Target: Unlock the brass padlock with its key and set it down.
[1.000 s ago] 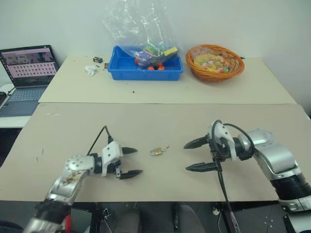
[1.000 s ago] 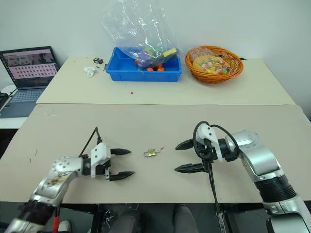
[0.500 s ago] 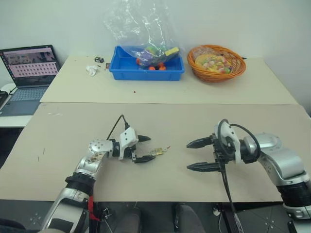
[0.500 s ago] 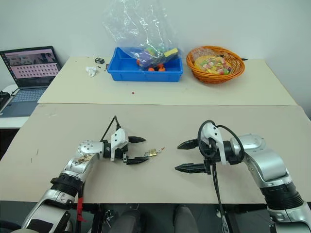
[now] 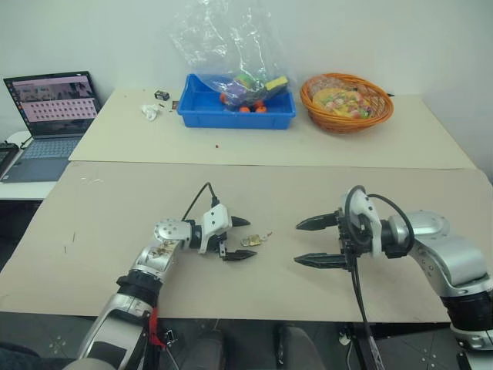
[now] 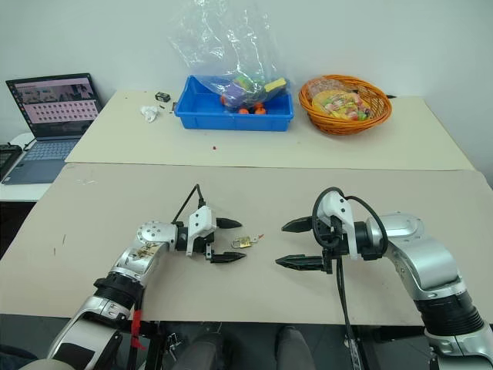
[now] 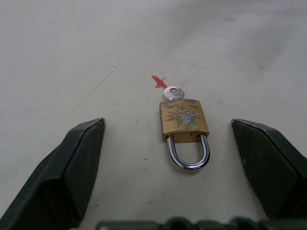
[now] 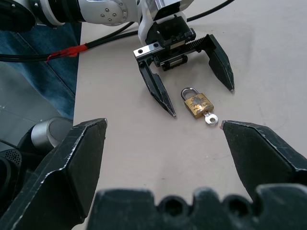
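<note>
Closing in over the last second, my left tool [image 5: 237,238] has slid across the counter [image 5: 108,223] to the brass padlock [image 5: 249,241], which now lies flat between its two black fingers, both spread wide and touching nothing. My right tool [image 5: 316,241] hangs just beyond the lock on the far side, pointing back at it, likewise gaping and empty. I judge this to be the opening step: the reach is made, the grasp not yet taken. Seen along my left tool, the padlock is a small squarish brass block, scuffed and dull on its face, with a thin polished steel shackle looped toward the tool and seated in the body; the key [image 7: 173,93], a bright flat sliver with a round holed bow, juts from the far end, beside a faint red mark [image 7: 158,82] on the matte beige board. Next, I reckon, the left tool must pinch the slick little body squarely by its sides, leaving the bow clear for the right tool to turn.
</note>
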Action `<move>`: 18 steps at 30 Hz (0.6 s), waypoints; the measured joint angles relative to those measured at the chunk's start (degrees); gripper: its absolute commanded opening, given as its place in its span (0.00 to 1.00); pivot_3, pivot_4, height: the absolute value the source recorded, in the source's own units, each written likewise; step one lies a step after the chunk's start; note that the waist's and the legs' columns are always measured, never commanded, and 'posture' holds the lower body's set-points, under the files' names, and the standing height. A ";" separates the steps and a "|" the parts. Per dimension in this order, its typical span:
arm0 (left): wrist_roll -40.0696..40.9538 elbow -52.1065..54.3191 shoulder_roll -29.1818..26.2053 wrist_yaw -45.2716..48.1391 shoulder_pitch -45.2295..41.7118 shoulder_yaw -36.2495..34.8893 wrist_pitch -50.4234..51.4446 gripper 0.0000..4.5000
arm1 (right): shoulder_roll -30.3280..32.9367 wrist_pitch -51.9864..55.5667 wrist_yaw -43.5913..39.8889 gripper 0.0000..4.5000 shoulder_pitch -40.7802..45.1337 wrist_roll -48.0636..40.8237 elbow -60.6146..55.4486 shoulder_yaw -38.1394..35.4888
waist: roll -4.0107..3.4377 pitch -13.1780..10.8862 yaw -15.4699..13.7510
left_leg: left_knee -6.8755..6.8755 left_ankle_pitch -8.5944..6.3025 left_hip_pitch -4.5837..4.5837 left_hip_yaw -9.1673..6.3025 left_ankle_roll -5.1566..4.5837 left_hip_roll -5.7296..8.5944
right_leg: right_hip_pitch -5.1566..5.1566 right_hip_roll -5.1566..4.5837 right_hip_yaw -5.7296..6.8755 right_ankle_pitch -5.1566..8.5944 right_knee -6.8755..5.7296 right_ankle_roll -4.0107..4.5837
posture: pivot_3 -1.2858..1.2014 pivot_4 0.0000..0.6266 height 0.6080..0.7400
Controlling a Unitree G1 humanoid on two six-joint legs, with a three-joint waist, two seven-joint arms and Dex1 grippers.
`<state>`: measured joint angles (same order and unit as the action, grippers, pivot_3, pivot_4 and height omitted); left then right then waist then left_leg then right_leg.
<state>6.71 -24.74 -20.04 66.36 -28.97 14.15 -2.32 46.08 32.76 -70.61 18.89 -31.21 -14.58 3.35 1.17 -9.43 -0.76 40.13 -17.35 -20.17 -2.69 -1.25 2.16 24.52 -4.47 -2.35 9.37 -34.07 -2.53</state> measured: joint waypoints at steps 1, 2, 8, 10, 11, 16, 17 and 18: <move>0.00 0.07 0.11 -0.05 0.01 -0.03 0.14 1.00 | 0.00 0.04 0.06 1.00 0.02 -0.19 0.00 -0.04 | 0.00 0.00 -0.01 | 0.04 0.00 0.01 -0.03 -0.01 0.00 | -0.04 0.00 0.02 0.01 0.00 -0.03 | 0.52 0.24 0.96; 0.00 0.12 0.13 -0.05 0.01 -0.03 0.21 1.00 | 0.00 0.07 0.13 1.00 0.03 -0.42 0.00 -0.09 | 0.00 0.00 0.00 | 0.07 -0.01 0.01 -0.05 -0.01 0.00 | -0.06 0.00 0.03 0.01 0.00 -0.03 | 0.52 0.24 0.96; 0.31 0.33 0.18 0.34 0.02 -0.34 1.66 0.85 | 0.05 0.12 0.80 1.00 0.08 -0.59 -0.01 -0.16 | 0.00 0.00 0.03 | 0.08 -0.01 0.01 -0.07 -0.02 0.00 | -0.06 0.00 0.04 0.01 0.00 -0.04 | 0.52 0.24 0.96; 0.31 0.36 0.28 0.35 0.02 -0.44 1.96 0.69 | 0.05 0.13 0.90 1.00 0.08 -0.59 -0.02 -0.15 | 0.00 0.00 0.03 | 0.08 -0.01 0.00 -0.07 -0.02 0.01 | -0.06 0.00 0.04 0.01 0.01 -0.04 | 0.52 0.24 0.96; 0.31 0.41 0.33 0.35 0.02 -0.45 2.08 0.58 | 0.05 0.13 0.93 1.00 0.08 -0.59 -0.02 -0.15 | 0.00 0.00 0.03 | 0.08 -0.01 0.00 -0.07 -0.02 0.01 | -0.06 0.00 0.04 0.01 0.00 -0.04 | 0.52 0.24 0.96; 1.23 1.54 1.60 0.36 0.15 -0.81 4.76 0.18 | 0.05 0.14 1.14 1.00 0.08 -0.60 -0.04 -0.15 | 0.00 0.00 0.02 | 0.09 -0.01 -0.01 -0.08 -0.02 0.01 | -0.06 -0.01 0.04 0.01 0.01 -0.05 | 0.52 0.24 0.96; 1.45 1.93 1.86 0.36 0.21 -0.80 5.34 0.18 | 0.05 0.20 1.19 1.00 0.08 -0.61 -0.06 -0.16 | 0.00 0.00 0.04 | 0.09 -0.02 -0.02 -0.07 -0.03 0.01 | -0.06 0.00 0.04 0.01 0.01 -0.05 | 0.52 0.24 0.96; 1.56 2.62 2.00 0.46 0.35 -0.54 6.02 0.18 | 0.11 0.26 1.26 1.00 0.08 -0.64 -0.09 -0.16 | 0.00 0.00 0.07 | 0.09 -0.02 -0.02 -0.07 -0.03 0.01 | -0.05 0.00 0.04 0.01 0.02 -0.05 | 0.52 0.24 0.96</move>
<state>8.27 -22.12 -18.04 66.82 -28.62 13.61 3.70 46.19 33.02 -69.35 18.97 -31.85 -14.67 3.19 1.18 -9.43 -0.69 40.21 -17.37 -20.19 -2.76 -1.29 2.17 24.47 -4.47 -2.31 9.38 -34.05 -2.58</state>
